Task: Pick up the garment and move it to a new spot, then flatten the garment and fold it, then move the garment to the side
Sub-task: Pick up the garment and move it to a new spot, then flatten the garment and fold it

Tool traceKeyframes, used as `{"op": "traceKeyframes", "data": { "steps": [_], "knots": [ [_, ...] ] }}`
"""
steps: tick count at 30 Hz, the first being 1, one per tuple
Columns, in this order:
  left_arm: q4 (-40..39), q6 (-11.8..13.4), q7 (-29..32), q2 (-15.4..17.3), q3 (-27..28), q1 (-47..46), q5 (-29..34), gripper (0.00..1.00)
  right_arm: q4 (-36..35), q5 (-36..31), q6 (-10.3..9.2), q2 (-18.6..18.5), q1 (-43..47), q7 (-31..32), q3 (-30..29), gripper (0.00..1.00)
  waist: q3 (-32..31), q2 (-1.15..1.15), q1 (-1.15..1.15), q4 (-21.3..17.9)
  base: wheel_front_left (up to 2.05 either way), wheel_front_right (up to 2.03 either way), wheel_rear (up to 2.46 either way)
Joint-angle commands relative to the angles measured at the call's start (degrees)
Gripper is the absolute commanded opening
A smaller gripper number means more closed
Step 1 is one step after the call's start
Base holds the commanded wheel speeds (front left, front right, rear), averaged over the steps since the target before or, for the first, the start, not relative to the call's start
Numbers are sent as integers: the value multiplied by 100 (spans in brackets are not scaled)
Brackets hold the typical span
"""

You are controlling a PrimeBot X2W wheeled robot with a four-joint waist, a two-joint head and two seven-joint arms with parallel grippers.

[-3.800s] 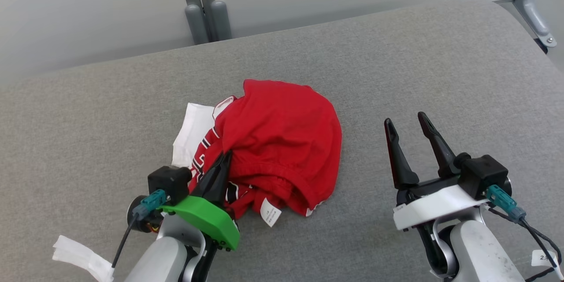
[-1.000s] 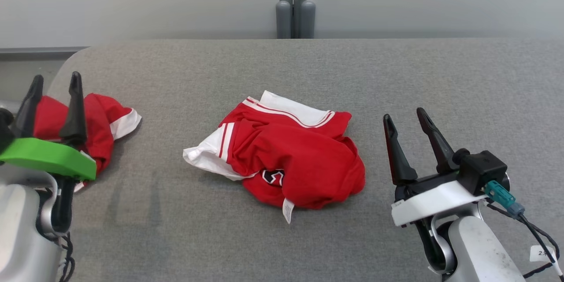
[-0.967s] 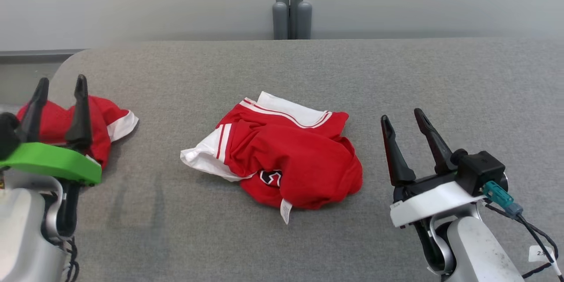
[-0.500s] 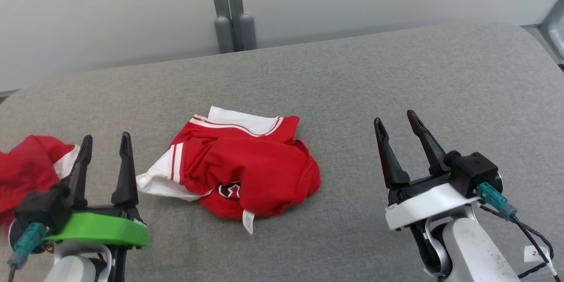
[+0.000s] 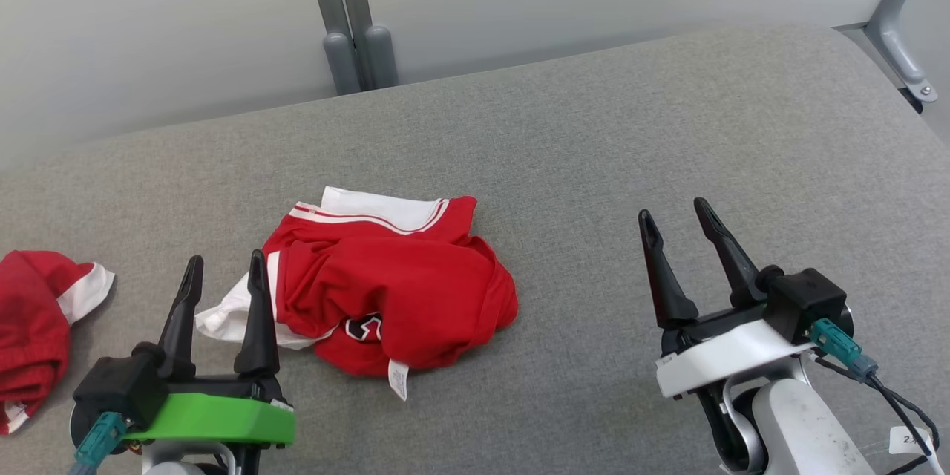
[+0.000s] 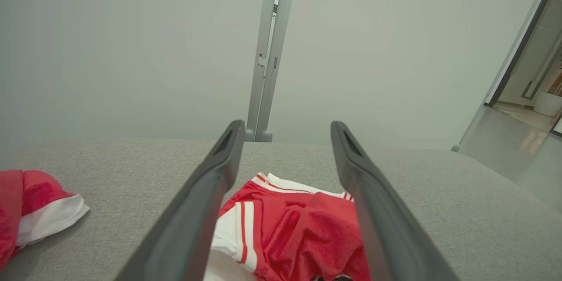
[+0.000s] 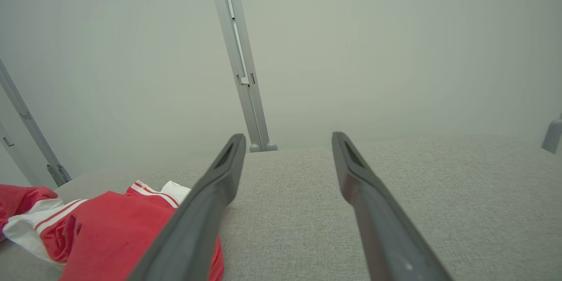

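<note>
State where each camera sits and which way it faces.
Head view: robot's head, looking down at the table, garment, open left gripper and right gripper.
Left wrist view: left wrist, along its fingers, over the garment toward the wall.
Right wrist view: right wrist, along its fingers, over table; garment lower left.
All share garment and post.

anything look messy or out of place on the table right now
The red and white garment lies crumpled in a heap on the table, not flat, its tag sticking out on the near side. A second red garment sits bunched at the far left. Nothing looks torn.
</note>
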Motion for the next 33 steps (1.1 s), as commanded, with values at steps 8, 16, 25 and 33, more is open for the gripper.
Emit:
{"op": "traceKeyframes", "data": {
  "steps": [8,16,25,33],
  "knots": [
    [186,-232,-19,-184,117,-143,193,100,42,-16,2,-12,-27,-17,2,100,80,0,0,183,0,0,0],
    [348,-360,-19,-365,172,-41,303,100,273,183,2,-44,-52,-17,187,100,87,0,0,385,0,0,0],
    [498,-477,-13,-507,216,-83,391,100,1463,795,2,-122,-445,145,947,100,53,0,0,815,0,0,0],
    [608,-575,-12,-620,210,-123,453,100,2351,1037,2,-52,-895,436,1194,100,105,0,0,1172,0,0,0]
  ]
}}
